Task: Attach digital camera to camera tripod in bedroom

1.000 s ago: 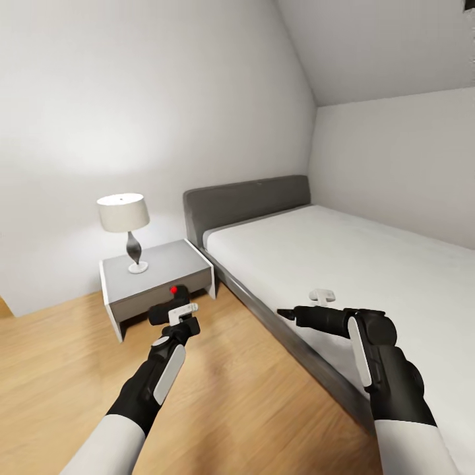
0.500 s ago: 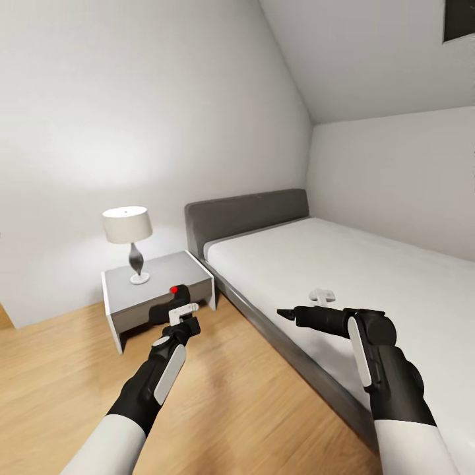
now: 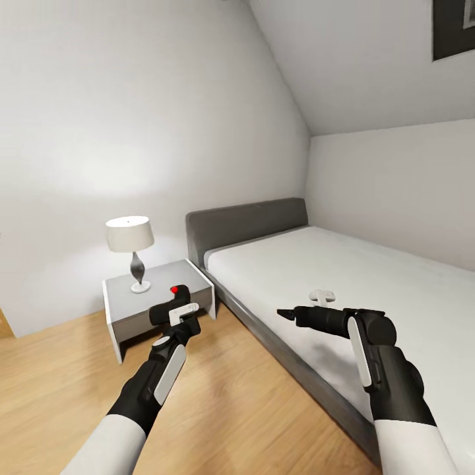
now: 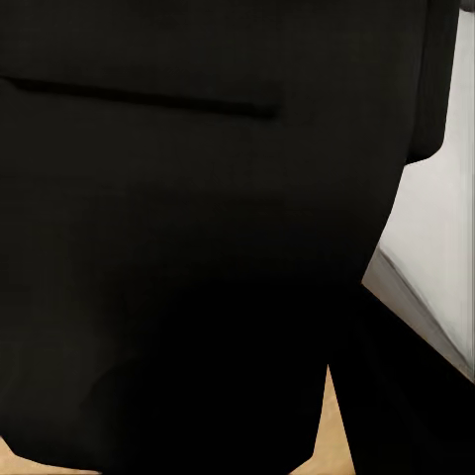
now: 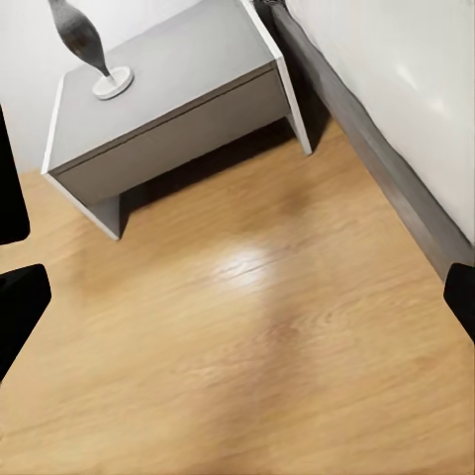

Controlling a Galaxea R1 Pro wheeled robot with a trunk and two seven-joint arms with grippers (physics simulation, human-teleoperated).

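1. The bedroom had pale grey walls [image 3: 132,99], one of them sloping in above the bed, with the corner of a dark framed picture [image 3: 455,26] high on it.
2. The floor [image 3: 59,382] was light wood plank with a soft sheen, its boards clearest in the right wrist view.
3. A bed [image 3: 343,277] stood along the far wall: a smooth white mattress on a low grey frame with a padded grey headboard [image 3: 247,221].
4. Just beside the headboard stood a boxy nightstand [image 3: 165,280] with a matte grey top and drawer front and white side panels, open underneath.
5. On it rested a table lamp [image 3: 132,247] with a white drum shade, a curvy dark stem and a round white foot.
6. The left gripper [image 3: 177,310] was held out low in front of the nightstand, clamped on the digital camera [image 3: 173,303], a small black boxy body with a red dot on top.
7. In the left wrist view that black body [image 4: 198,247] sat right against the lens, with a narrow groove across it.
8. The right gripper [image 3: 288,315] was extended over the bed's edge; its black fingertips [image 5: 20,297] stood well apart with nothing between them.
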